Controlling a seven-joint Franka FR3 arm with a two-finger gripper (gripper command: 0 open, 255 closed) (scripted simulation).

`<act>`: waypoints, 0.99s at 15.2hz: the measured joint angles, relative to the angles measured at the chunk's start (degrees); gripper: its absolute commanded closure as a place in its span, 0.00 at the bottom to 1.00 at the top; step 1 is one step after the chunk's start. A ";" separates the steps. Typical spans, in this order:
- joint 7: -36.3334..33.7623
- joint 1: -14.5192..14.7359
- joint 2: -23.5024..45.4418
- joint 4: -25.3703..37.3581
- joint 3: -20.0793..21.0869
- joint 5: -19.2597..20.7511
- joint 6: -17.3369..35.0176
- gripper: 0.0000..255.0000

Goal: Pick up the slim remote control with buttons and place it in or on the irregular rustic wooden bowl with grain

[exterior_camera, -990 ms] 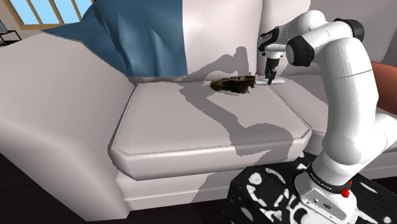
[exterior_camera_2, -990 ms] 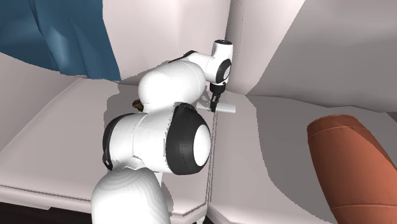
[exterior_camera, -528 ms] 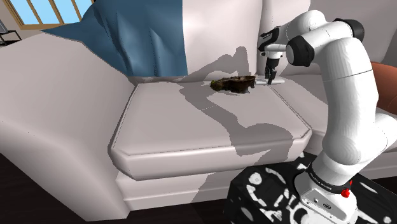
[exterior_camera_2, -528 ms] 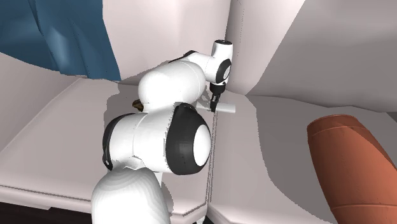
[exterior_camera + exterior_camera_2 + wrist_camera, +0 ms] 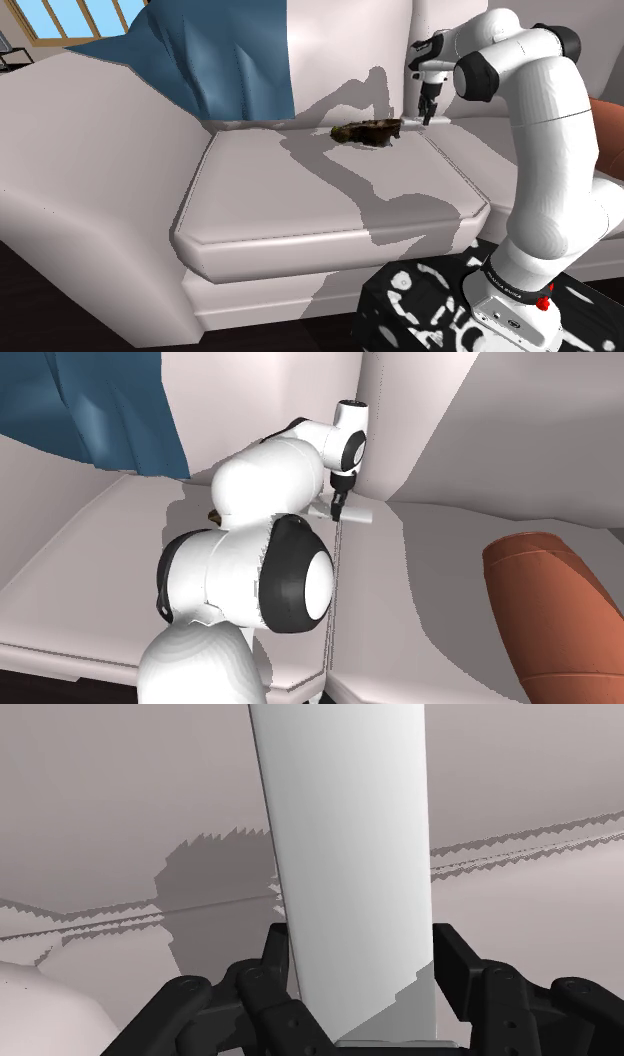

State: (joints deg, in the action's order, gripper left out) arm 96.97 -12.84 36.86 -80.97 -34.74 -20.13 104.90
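Observation:
The remote point(image 5: 350, 854) is a plain white slim slab clasped between my two black fingers point(image 5: 275, 959); no buttons show on it. My gripper point(image 5: 340, 507) is shut on the remote point(image 5: 358, 513) and holds it a little above the sofa seat, near the backrest. In the shoulder view the gripper point(image 5: 425, 113) hangs just beyond the shoulder view's right end of the dark brown, irregular wooden bowl point(image 5: 368, 131). The bowl rests on the seat cushion by the backrest. The arm hides most of the bowl point(image 5: 213, 512) in the second exterior view.
A pale sofa seat cushion point(image 5: 300, 200) stretches toward the shoulder view's left. A blue throw point(image 5: 220, 60) drapes over the backrest. A rust-coloured cushion point(image 5: 550, 602) lies at the second exterior view's right. The stand point(image 5: 440, 310) sits before the sofa.
The gripper has risen a little with the remote in it, lifting it off the seat. The bowl has not moved.

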 measured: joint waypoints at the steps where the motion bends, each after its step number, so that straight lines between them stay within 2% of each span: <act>1: -0.07 0.11 -0.46 0.04 -0.15 0.21 -0.45 1.00; 15: -1.26 -1.22 -1.93 8.89 -0.90 1.42 -10.20 1.00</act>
State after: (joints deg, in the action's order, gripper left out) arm 95.72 -14.06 34.94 -72.08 -35.64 -18.71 94.71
